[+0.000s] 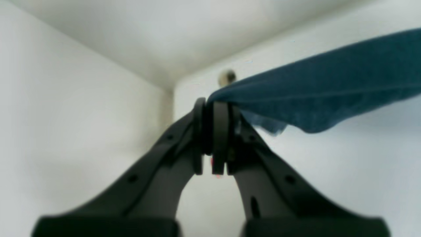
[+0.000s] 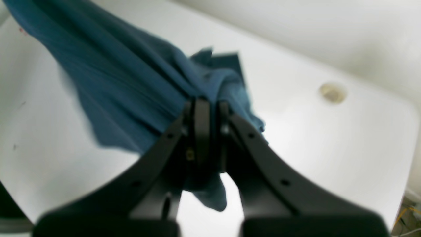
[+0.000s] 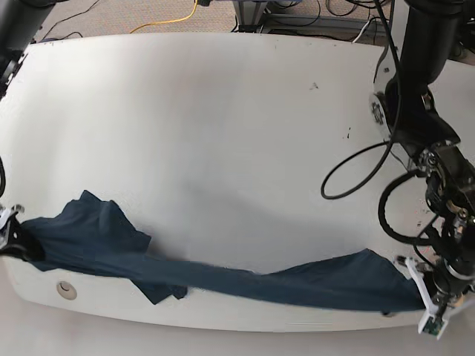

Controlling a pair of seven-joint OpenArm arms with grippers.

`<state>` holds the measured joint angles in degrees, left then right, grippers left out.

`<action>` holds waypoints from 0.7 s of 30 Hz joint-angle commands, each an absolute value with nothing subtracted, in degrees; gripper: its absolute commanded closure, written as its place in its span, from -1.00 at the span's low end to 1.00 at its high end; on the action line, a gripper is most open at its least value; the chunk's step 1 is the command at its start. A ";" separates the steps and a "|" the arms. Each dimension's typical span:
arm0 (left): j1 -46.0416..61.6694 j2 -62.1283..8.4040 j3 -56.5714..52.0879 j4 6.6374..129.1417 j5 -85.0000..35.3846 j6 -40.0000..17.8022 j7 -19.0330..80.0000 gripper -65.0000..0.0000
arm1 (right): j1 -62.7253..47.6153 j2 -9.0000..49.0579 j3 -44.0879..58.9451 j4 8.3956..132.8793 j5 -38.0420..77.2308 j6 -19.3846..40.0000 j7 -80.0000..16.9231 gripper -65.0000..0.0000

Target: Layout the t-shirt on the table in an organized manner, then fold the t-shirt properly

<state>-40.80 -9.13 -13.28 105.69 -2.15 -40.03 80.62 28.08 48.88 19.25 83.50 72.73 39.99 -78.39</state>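
The dark blue t-shirt (image 3: pixel 245 278) is pulled out into a long, sagging band along the near edge of the white table (image 3: pixel 223 133). My left gripper (image 3: pixel 417 291), at the right of the base view, is shut on one end of it. In the left wrist view that gripper (image 1: pixel 210 105) pinches a corner of the t-shirt (image 1: pixel 329 95), which runs off to the right. My right gripper (image 3: pixel 18 241), at the left table edge, is shut on the other end. In the right wrist view bunched t-shirt fabric (image 2: pixel 131 89) spills from between the closed fingers of the right gripper (image 2: pixel 205 105).
A round grommet hole (image 3: pixel 67 289) sits near the front left corner of the table, just below the shirt. It also appears as a grommet hole (image 2: pixel 333 93) in the right wrist view. Black cables (image 3: pixel 349 178) loop from the left arm over the table's right side. A yellow cable (image 3: pixel 167 22) lies on the floor beyond.
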 commanded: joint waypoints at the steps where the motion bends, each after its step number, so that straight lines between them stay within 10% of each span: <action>1: -38.55 -10.33 -13.76 108.44 -0.92 -40.00 80.00 1.00 | 23.34 49.10 22.11 86.64 73.45 40.00 -77.23 1.00; 21: -7.08 -13.93 -17.19 112.92 -0.66 -40.00 80.00 1.00 | -8.92 40.40 31.43 94.73 73.36 40.00 -77.23 1.00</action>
<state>-7.27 -12.88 -16.29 111.83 -2.28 -40.03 80.12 -8.29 38.85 30.65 93.91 72.51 39.92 -78.28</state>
